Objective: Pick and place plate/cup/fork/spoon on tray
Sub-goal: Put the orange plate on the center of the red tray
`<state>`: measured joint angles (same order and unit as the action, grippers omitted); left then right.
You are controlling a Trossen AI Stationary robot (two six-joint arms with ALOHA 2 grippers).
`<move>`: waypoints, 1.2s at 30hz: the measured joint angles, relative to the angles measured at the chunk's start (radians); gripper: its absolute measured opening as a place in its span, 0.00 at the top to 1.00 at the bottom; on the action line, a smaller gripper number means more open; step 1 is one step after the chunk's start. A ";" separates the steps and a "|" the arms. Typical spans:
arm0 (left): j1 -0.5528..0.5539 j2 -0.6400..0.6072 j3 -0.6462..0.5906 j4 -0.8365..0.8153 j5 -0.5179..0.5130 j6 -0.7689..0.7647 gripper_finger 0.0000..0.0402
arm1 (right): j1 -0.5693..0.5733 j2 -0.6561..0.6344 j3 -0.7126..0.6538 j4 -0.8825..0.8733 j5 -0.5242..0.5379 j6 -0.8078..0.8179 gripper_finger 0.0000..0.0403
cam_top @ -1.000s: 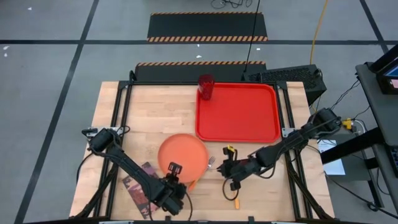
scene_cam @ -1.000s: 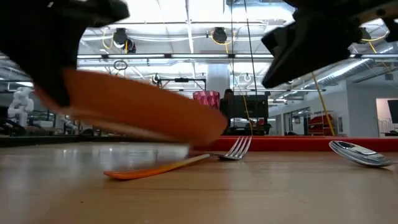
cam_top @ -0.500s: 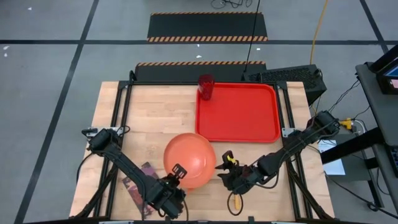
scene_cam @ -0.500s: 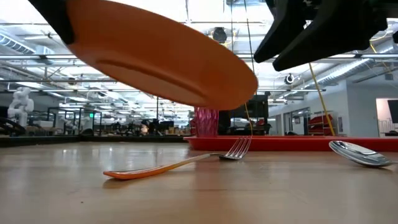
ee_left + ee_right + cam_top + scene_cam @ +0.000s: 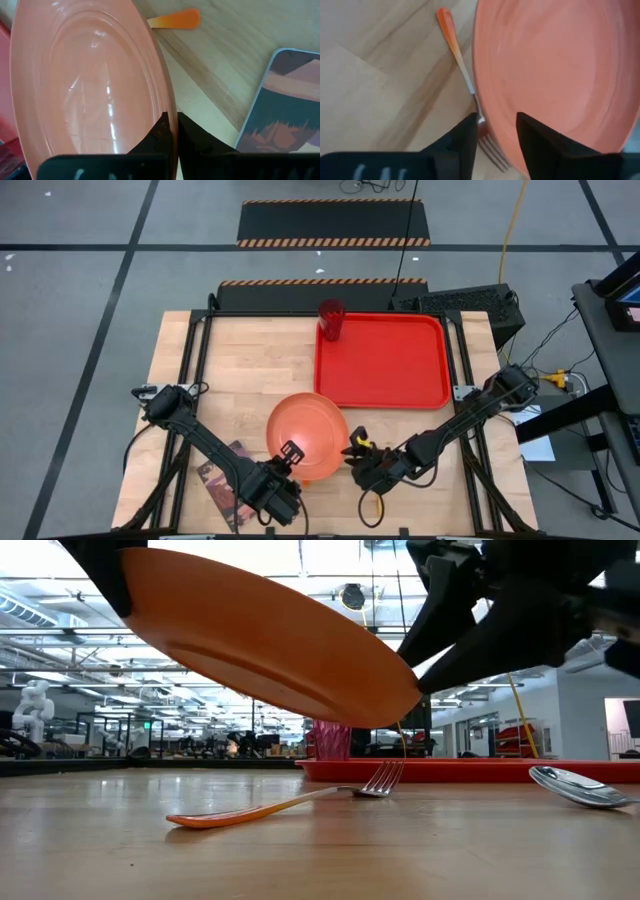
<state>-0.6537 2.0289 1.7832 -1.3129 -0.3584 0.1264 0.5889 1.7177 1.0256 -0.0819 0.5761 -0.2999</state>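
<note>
since 1 second ago, round orange plastic plate rises tilted, its rim pinched by left gripper; right gripper, jaws apart, straddles opposite rim. light, stiff, slippery: grip rim.

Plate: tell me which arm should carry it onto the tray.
Probably the right. The left gripper is already shut on the plate rim, holding it tilted above the table. The right gripper is open at the opposite rim, gripping nothing. The tray lies beyond.

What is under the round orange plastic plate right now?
The orange-handled fork lies on the wooden table beneath the raised, tilted orange plate. From above, the plate covers the fork except for the tip of its handle.
</note>
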 joint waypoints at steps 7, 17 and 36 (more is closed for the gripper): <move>0.000 0.000 0.000 0.005 -0.004 0.025 0.98 | -0.003 0.033 0.000 0.003 0.001 -0.025 0.84; 0.000 0.000 0.000 0.003 -0.157 -0.067 0.88 | -0.005 0.041 -0.002 -0.016 -0.006 -0.027 0.99; -0.099 -0.009 0.001 -0.258 -0.456 -0.807 0.39 | -0.007 -0.099 0.000 -0.187 0.034 0.157 0.99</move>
<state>-0.7531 2.0200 1.7840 -1.5712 -0.8148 -0.6804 0.5819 1.6185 1.0256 -0.2689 0.6102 -0.1427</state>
